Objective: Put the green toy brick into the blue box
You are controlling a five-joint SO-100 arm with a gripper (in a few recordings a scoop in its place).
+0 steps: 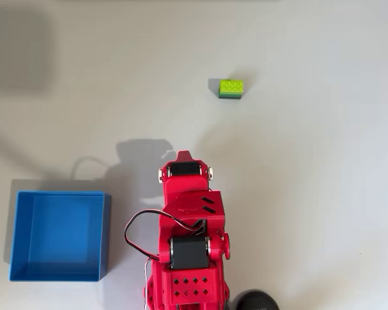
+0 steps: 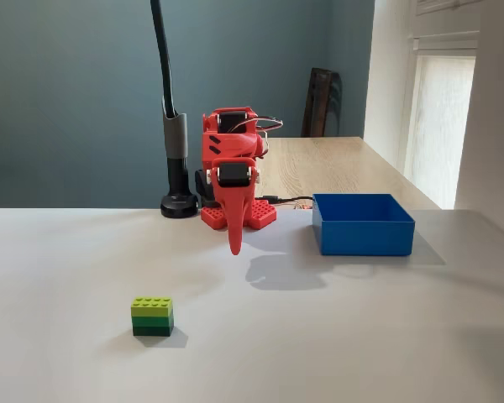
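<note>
Red gripper (image 2: pixel 234 243) pointing down at a slant in the fixed view, fingers pressed together into one narrow tapered tip, closed on nothing, hanging above the white table (image 2: pixel 361 336) without touching it. From the overhead view, same gripper (image 1: pixel 184 155) foreshortened to a small red point at the front of the folded arm, jaw gap not readable there. Green toy brick (image 1: pixel 231 88) resting on the table well apart from the gripper, up and to the right of it in the overhead view; in the fixed view, green toy brick (image 2: pixel 152 316) nearer the camera and to the left, lime studded layer stacked on a darker green layer, upright and untouched. Blue box (image 1: pixel 58 236) sitting left of the arm's base in the overhead view, open and with only its blue floor inside; blue box (image 2: pixel 362 223) to the right of the arm in the fixed view, low walls seen from the side. Side view alone revealing a black gooseneck stand (image 2: pixel 177 159) behind the arm, a wooden desk (image 2: pixel 336 164) and a teal wall (image 2: pixel 67 92). Arm's shadow cast on the table toward the box.
</note>
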